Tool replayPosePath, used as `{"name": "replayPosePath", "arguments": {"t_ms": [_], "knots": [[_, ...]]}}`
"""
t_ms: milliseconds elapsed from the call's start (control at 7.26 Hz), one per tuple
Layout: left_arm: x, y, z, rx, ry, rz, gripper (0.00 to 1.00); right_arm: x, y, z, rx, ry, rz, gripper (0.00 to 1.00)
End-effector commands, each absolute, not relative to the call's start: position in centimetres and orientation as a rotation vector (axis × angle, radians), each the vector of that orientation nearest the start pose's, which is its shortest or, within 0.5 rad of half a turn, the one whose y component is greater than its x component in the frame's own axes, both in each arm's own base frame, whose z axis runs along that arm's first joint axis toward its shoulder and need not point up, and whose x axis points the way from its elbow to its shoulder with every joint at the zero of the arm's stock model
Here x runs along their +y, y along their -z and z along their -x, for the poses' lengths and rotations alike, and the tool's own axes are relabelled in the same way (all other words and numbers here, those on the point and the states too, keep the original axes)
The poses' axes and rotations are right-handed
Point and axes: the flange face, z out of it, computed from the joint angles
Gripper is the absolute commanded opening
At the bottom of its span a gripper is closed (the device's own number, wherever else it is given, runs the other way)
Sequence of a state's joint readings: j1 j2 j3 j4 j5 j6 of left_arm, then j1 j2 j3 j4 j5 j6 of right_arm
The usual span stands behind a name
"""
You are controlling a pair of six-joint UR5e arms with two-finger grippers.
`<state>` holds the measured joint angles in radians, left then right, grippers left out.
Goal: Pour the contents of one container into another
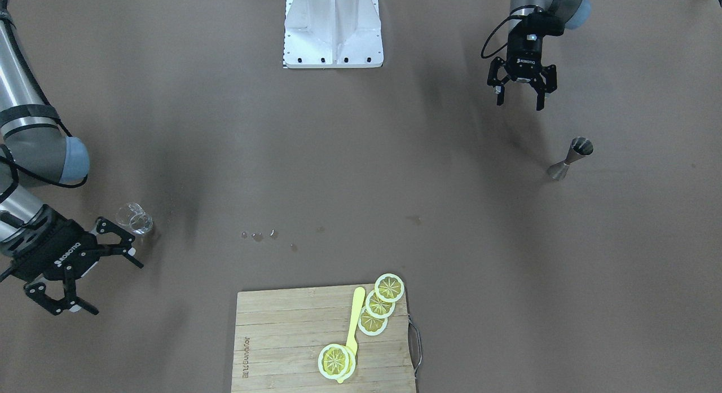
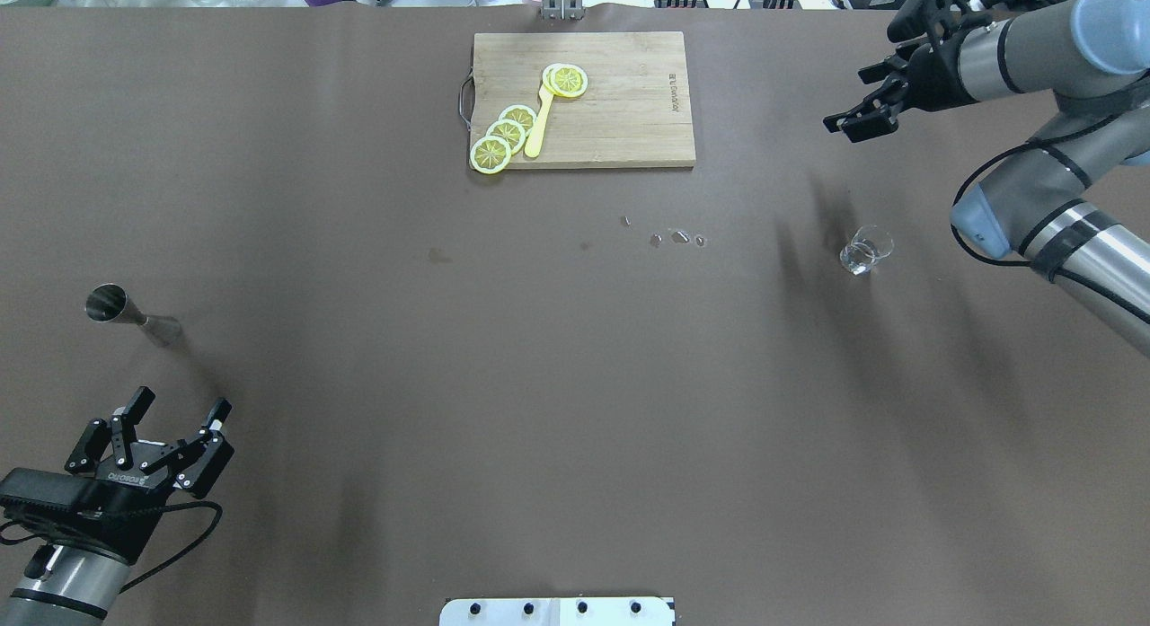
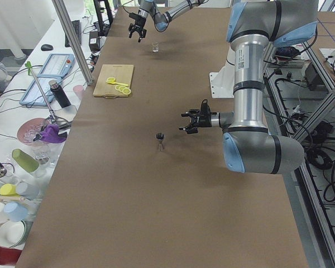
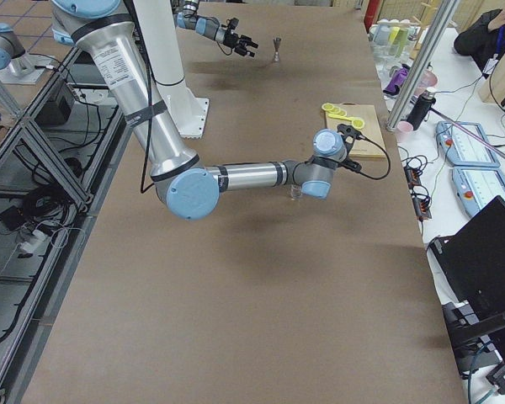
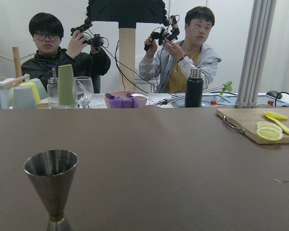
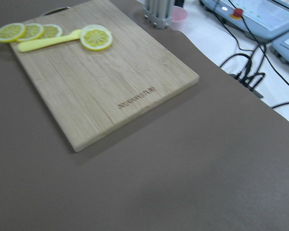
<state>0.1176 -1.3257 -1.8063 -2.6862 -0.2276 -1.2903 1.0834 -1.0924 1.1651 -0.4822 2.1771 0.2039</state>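
Observation:
A steel jigger (image 2: 121,312) (image 1: 569,159) stands upright on the brown table. It fills the lower left of the left wrist view (image 5: 51,185). My left gripper (image 2: 180,401) (image 1: 519,104) is open and empty, a short way from the jigger on the robot's side. A small clear glass (image 2: 864,251) (image 1: 134,218) stands on the table's other side. My right gripper (image 2: 852,101) (image 1: 115,283) is open with nothing in it, beyond the glass on the operators' side and raised above the table. Whether either container holds liquid I cannot tell.
A wooden cutting board (image 2: 620,114) (image 6: 111,91) at the far middle edge carries lemon slices (image 2: 503,136) and a yellow knife (image 2: 537,127). A few droplets (image 2: 678,238) lie mid-table. Two people (image 5: 183,53) sit past the table's far edge, with cups and bottles there.

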Motion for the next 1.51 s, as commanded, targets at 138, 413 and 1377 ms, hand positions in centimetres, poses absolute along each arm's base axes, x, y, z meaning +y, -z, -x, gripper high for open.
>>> {"name": "replayPosePath", "arguments": {"t_ms": [138, 413, 1377], "knots": [[-19.1, -47.3, -40.8, 0.644, 0.299, -1.286, 0.99, -66.4, -49.2, 18.9, -0.793, 0.421, -0.544, 1.00], [-21.6, -44.2, -41.8, 0.667, 0.334, -1.221, 0.99, -64.9, -52.6, 16.2, -0.766, 0.310, -0.266, 1.00], [-39.8, -35.9, -39.1, 0.749, 0.171, -0.959, 0.99, -54.9, -56.7, 3.1, -0.634, 0.023, 0.034, 1.00]]}}
